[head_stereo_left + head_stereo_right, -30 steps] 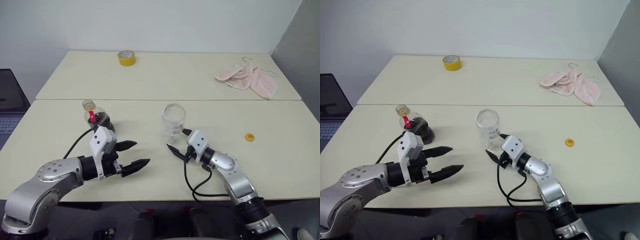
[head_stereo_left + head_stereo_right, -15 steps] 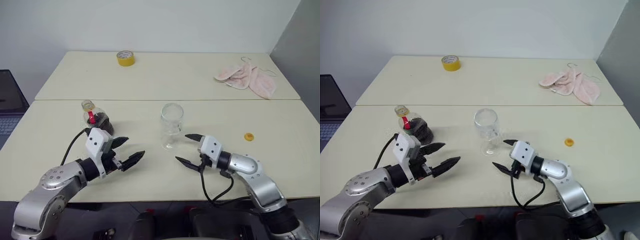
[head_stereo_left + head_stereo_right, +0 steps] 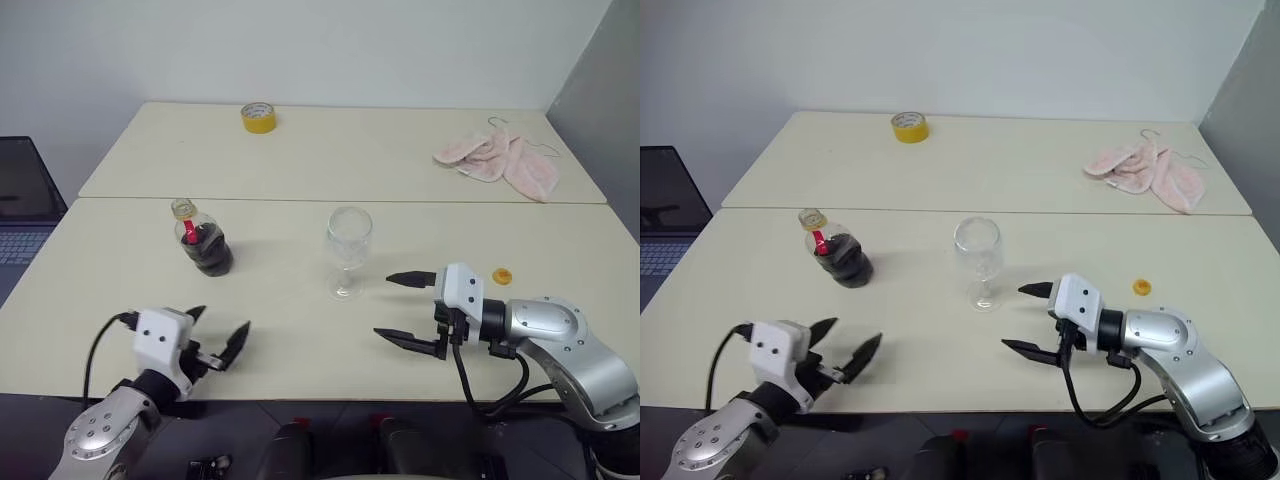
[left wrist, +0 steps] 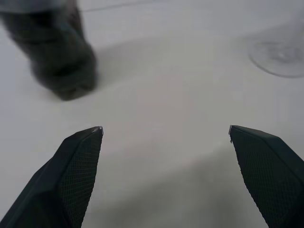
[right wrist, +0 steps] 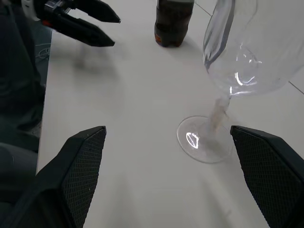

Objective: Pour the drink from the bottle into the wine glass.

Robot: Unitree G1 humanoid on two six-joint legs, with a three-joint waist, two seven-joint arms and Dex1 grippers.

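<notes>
Bottle (image 3: 204,243) stands upright on the near table (image 3: 300,340), left of centre, uncapped, with dark brown drink (image 3: 210,251) in its lower part. Wine glass (image 3: 347,252) stands upright to its right, well apart and looking empty. Left gripper (image 3: 214,337) is low at the near left edge — fingers spread wide, holding nothing. Right gripper (image 3: 404,308) sits near-right of the glass, pointing left, also wide open and empty, not touching it. Small yellow cap (image 3: 501,276) lies right of the glass. Far table: yellow tape roll (image 3: 258,117), pink cloth (image 3: 497,160).
</notes>
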